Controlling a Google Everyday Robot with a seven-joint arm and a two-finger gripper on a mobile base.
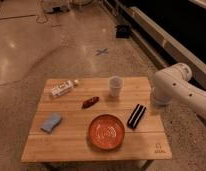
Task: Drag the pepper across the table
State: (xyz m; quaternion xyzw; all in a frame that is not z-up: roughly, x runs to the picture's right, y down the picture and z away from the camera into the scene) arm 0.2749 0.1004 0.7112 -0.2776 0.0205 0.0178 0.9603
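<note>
**Tabletop** (71, 145): square, light wooden planks, carrying every item.

**Robot arm** (173, 85): white. It stands off the tabletop's edge, to the right of the orange-red plate (106, 132) in my view and well apart from it. I see a rounded joint, one link and the pincer.

**Pincer:** in my view. It lies at the end of the arm, above the table and clear of the plate. I report it partly open. What it holds, if anything, I cannot see.

**Other items:**
- A black bar (136, 115) lies just right of the plate.
- A pale cup (115, 86) stands behind the plate.

**Progress:** in my judgement the drag has not begun. Nothing touches the pepper (90, 102), so the approach, the contact and the pull across the planks all remain.

**Pepper:** small, dark red-brown, glossy, elongated and tapered. It lies flat at a slant, behind the plate and slightly to its left, clear of the rim.
</note>
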